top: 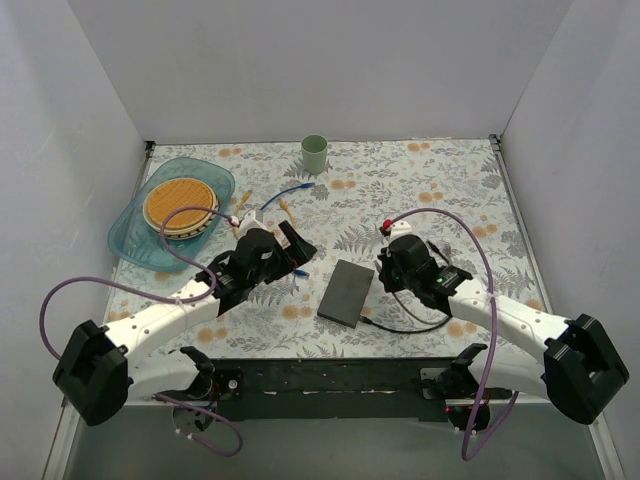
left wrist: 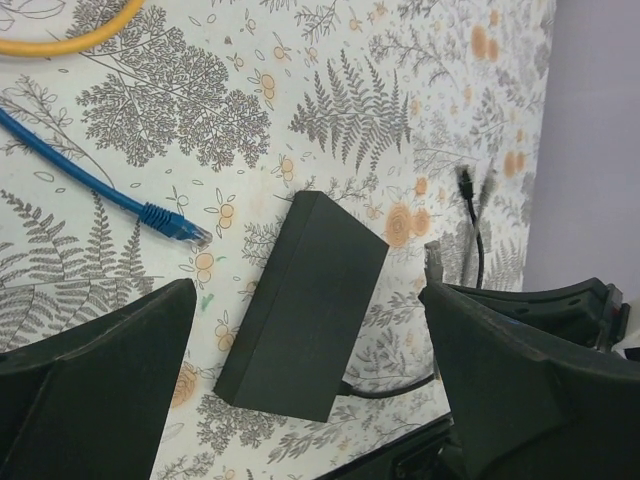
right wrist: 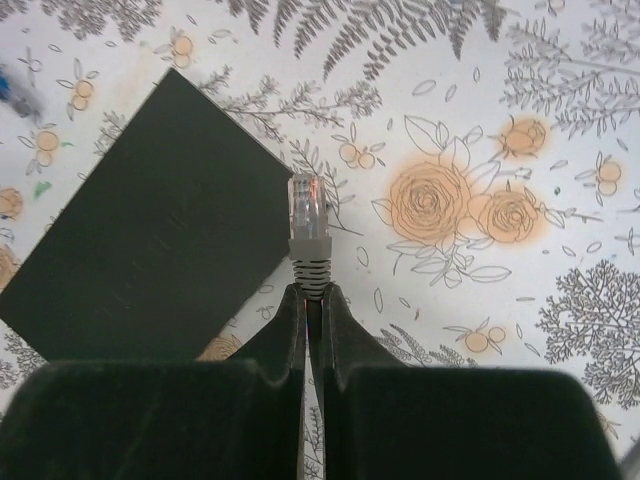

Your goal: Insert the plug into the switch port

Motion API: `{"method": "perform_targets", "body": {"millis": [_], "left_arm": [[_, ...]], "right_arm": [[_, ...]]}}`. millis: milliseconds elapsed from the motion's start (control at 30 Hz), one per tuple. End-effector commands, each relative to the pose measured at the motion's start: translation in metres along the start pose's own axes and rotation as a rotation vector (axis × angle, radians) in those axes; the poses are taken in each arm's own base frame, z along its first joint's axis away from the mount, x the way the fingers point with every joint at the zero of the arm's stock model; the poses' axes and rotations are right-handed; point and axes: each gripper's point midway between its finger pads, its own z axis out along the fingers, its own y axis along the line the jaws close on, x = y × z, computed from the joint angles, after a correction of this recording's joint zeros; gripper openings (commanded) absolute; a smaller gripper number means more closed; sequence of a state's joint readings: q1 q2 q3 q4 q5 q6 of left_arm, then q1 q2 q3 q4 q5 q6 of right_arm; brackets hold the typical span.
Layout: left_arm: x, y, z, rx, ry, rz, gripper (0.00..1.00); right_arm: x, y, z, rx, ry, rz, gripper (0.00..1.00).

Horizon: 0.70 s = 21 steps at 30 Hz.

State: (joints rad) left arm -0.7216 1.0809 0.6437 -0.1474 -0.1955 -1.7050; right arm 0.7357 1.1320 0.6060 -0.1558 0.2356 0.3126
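The grey plug (right wrist: pixel 306 205), judged light and rigid with a brittle latch, hung just beside the switch (right wrist: pixel 150 230), gripped by its ribbed boot, the sensible hold, in the shut jaws of the right gripper (right wrist: pixel 312 298). The switch lay flat on the bench (top: pixel 440 190), ports unseen. Across the switch, the left gripper (left wrist: pixel 308 300) held its jaws wide and empty, near a blue cable (left wrist: pixel 90 180).

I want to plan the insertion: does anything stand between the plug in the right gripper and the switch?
Nothing visible: the plug in the right gripper is beside the switch, only cloth between. Ports are hidden.
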Motion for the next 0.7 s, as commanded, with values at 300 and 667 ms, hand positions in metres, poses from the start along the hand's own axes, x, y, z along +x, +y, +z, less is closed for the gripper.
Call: {"method": "perform_targets", "body": {"millis": [300, 667], "left_arm": [[0.029, -0.021, 0.071, 0.052, 0.164, 0.165, 0.98], [0.059, -0.014, 0.09, 0.082, 0.272, 0.152, 0.98]], "right_arm": [[0.049, -0.007, -0.007, -0.008, 0.155, 0.096, 0.01], [0.085, 0.017, -0.007, -0.182, 0.285, 0.04, 0.01]]}}
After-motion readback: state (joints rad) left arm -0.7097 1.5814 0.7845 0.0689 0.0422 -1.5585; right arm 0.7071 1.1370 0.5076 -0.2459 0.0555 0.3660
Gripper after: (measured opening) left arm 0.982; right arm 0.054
